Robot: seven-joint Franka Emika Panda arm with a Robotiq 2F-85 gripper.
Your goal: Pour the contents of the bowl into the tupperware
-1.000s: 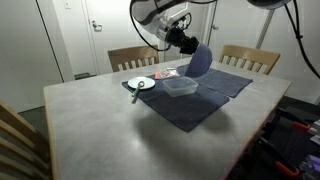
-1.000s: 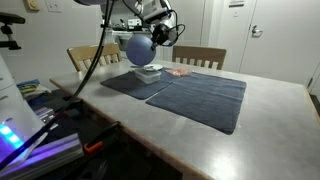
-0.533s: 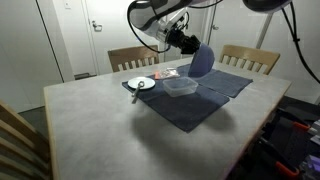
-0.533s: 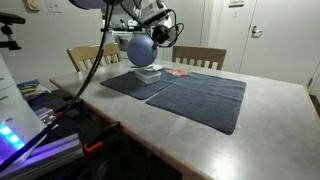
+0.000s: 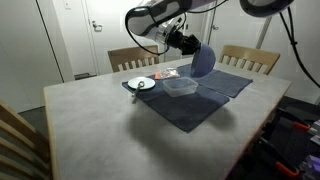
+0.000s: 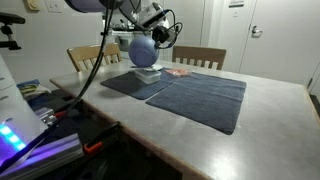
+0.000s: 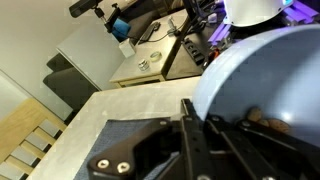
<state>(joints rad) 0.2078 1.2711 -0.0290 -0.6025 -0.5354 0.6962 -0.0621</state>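
Pinching the bowl [image 5: 202, 61] by its rim, the hand [image 5: 187, 44] holds it tipped on edge above the tupperware [image 5: 181, 88], upper centre of the frame.

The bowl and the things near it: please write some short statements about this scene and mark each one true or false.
1. The bowl is lifted off the table and tipped on its side. True.
2. The gripper is shut on the bowl's rim. True.
3. The tupperware stands on the bare table top. False: it stands on the dark blue cloth.
4. The white plate lies inside the tupperware. False: the plate lies beside the tupperware, apart from it.
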